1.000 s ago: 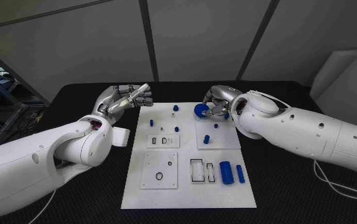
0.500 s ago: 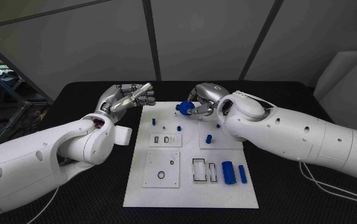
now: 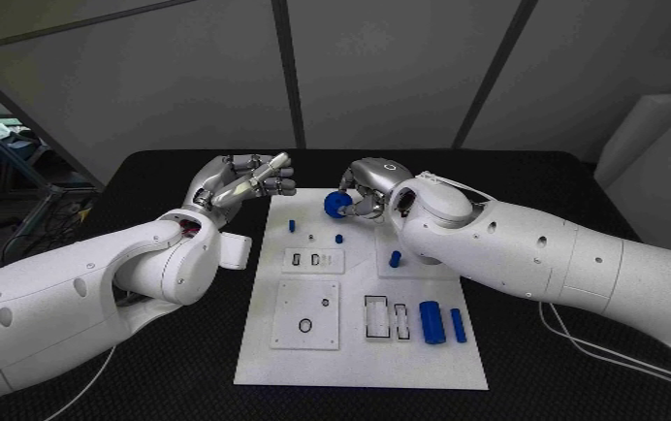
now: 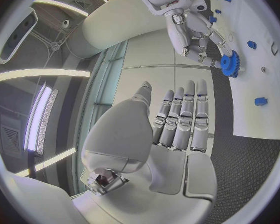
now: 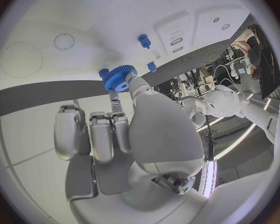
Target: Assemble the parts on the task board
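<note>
- The white task board [image 3: 361, 343] is lying flat on the black tabletop [image 3: 168, 363], and everything below is placed relative to it.
- The right hand [image 3: 367, 188] is hovering over the board's far edge, its fingers [image 5: 135, 87] pinching a blue gear [image 3: 335, 205]; the gear is being held above the board, not resting on it.
- The left hand [image 3: 245, 181] is hanging just beyond the board's far left corner, its fingers [image 4: 184, 117] lying straight and close together, holding nothing.
- Two small blue pegs [image 3: 293, 227] are standing upright near the board's far edge, just below the held gear.
- Another short blue peg [image 3: 395, 259] is standing on a raised white square right of the board's middle.
- Two blue cylinders [image 3: 431, 322] are lying side by side near the board's near right corner, beside two rectangular slots [image 3: 373, 316]; whether anything is sitting in those slots I cannot tell.
- A square plate [image 3: 305, 313] with a dark ring on it is sitting on the board's near left part.
</note>
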You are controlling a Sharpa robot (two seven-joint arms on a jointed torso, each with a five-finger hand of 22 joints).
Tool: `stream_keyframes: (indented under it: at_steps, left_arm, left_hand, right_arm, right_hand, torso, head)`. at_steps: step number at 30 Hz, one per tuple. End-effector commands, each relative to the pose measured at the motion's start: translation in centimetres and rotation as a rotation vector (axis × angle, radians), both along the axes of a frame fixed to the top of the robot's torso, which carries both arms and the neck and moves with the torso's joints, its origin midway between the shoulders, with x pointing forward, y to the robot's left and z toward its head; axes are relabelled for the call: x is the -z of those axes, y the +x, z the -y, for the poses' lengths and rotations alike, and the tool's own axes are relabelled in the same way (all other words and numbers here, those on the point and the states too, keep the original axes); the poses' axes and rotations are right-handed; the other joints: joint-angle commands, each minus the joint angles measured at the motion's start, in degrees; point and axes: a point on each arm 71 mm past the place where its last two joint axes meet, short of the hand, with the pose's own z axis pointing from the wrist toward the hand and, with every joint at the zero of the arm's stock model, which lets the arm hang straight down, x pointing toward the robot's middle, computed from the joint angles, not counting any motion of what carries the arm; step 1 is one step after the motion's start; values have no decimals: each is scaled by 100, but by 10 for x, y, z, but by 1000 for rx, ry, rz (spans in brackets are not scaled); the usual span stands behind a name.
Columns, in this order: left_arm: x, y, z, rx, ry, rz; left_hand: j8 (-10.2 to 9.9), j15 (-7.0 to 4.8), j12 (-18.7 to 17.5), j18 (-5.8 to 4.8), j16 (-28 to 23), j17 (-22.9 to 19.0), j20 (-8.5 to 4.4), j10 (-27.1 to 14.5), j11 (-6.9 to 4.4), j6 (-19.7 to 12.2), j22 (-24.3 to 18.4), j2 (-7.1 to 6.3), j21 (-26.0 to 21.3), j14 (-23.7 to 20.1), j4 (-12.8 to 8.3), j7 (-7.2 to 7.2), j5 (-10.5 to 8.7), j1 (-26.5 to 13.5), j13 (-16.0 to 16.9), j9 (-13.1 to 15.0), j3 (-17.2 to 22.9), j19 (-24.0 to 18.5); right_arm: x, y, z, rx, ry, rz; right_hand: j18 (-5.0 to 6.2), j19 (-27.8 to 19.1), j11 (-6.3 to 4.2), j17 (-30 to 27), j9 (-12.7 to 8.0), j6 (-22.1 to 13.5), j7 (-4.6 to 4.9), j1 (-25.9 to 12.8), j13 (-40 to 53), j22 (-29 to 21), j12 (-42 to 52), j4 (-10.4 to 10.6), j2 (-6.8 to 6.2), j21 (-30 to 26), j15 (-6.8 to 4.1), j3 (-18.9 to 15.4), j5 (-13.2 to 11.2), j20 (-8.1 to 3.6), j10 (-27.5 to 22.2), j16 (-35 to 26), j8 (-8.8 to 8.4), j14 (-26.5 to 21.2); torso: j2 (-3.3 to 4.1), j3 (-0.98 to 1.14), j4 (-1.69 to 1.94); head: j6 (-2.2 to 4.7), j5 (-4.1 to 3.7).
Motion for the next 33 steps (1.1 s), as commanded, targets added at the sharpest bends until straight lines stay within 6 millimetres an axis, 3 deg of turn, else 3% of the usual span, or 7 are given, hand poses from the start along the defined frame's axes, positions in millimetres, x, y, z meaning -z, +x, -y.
stream_keyframes:
  at_steps: [1, 8, 18, 21, 24, 26, 33]
  left_arm:
    - [-1, 0, 2, 15, -1, 8]
    - [-1, 0, 3, 16, -1, 8]
    - [-1, 0, 3, 17, -2, 7]
    - [-1, 0, 3, 17, -1, 6]
    - [-1, 0, 2, 17, -1, 6]
    - [-1, 0, 2, 17, -1, 5]
    - [-1, 0, 2, 18, 0, 3]
  left_hand:
    - [-17, 41, -25, -111, -30, 6, 14, 12, 41, 16, 7, 27, 37, -3, -22, 26, -10, 5, -3, -3, -27, 1]
    - [-17, 41, -25, -111, -30, 6, 14, 12, 41, 16, 7, 27, 37, -3, -22, 26, -10, 5, -3, -3, -27, 1]
    - [-17, 41, -25, -111, -30, 6, 14, 12, 41, 16, 7, 27, 37, -3, -22, 26, -10, 5, -3, -3, -27, 1]
    - [-24, 42, -34, -110, -40, 12, 15, 14, 41, 17, 6, 28, 37, -2, -29, 27, -11, 11, -2, -3, -30, -2]
    - [-24, 42, -34, -110, -40, 12, 15, 14, 41, 17, 6, 28, 37, -2, -29, 27, -11, 11, -2, -3, -30, -2]
    - [-24, 42, -34, -110, -40, 12, 15, 14, 41, 17, 6, 28, 37, -2, -29, 27, -11, 11, -2, -3, -30, -2]
    - [-24, 42, -34, -110, -40, 12, 15, 14, 41, 17, 6, 28, 37, -2, -29, 27, -11, 11, -2, -3, -30, -2]
  right_arm:
    - [2, 1, -3, -12, -20, 0]
    - [11, -1, -10, -32, -48, -24]
    - [19, 0, -10, -24, -64, -41]
    - [19, 1, -10, -18, -57, -36]
    - [19, 2, -11, -15, -48, -32]
    - [19, 2, -11, -14, -45, -31]
    - [19, 3, -11, -6, -41, -35]
  right_hand:
    - [-67, 41, -33, 1509, -1, 94, -55, -52, 1263, 105, 25, 9, 20, 19, -39, 40, -34, 15, 434, 26, -9, 617]
    - [-68, 42, -31, 1509, -2, 91, -53, -61, 1268, 107, 28, 10, 18, 19, -37, 44, -39, 15, 437, 26, -16, 617]
    - [-68, 39, -21, 1509, -9, 71, -40, -105, 1245, 104, 7, 16, 0, 17, -29, 63, -61, 20, 421, 26, -58, 617]
    - [-68, 34, 19, 1509, -38, -58, 10, -177, 1203, 101, -33, 28, -48, 14, 0, 69, -104, 38, 391, 26, -165, 617]
    - [-71, 31, 123, 1509, -104, -586, 121, -280, 1165, 104, -70, 42, -112, 12, 86, 30, -366, 104, 361, 26, -479, 617]
    - [-71, 34, 150, 1509, -98, -733, 146, -352, 1164, 112, -73, 70, -132, 15, 114, -4, -492, 137, 359, 26, -562, 617]
    - [-70, 36, 190, 1509, -69, -795, 184, -549, 1161, 125, -79, 192, -153, 20, 157, -85, -617, 193, 352, 26, -593, 617]
  torso:
    - [-2, 5, -7]
    - [-2, 12, -11]
    - [-8, 6, -9]
    - [-5, 6, -8]
    - [-4, 8, -12]
    - [-4, 8, -9]
    - [-2, 8, -15]
  head:
    - [-15, 15]
    - [-41, 30]
    - [-42, 28]
    - [-41, 33]
    - [-38, 37]
    - [-33, 31]
    - [-31, 27]
